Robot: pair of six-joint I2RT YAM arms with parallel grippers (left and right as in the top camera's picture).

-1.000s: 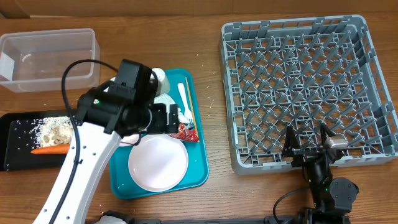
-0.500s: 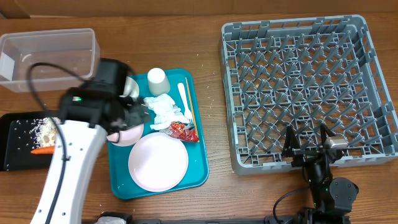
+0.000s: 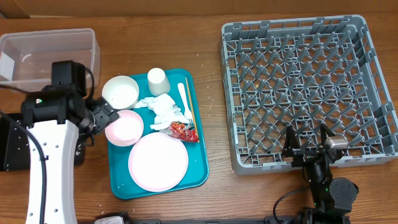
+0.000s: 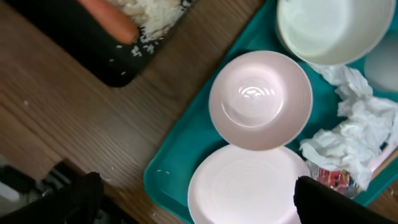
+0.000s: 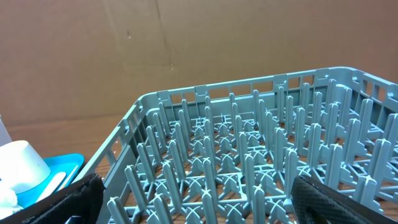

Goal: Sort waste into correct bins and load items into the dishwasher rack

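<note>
Overhead cam looks straight down on the whole counter (image 3: pixel 211 93). Left wrist cam's close above the teal tray (image 4: pixel 186 146), right wrist peeks low across the rack (image 5: pixel 249 162); overhead covers both.

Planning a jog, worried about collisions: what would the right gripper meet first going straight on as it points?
Likely the upright pegs of the dishwasher rack, just ahead of the right gripper; its height over them is unclear.

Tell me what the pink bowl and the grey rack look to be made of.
Pink bowl: likely glossy plastic or melamine; a light glint shows on its smooth inside. Grey rack: matte moulded plastic, judging by its uniform grid and pegs.
</note>
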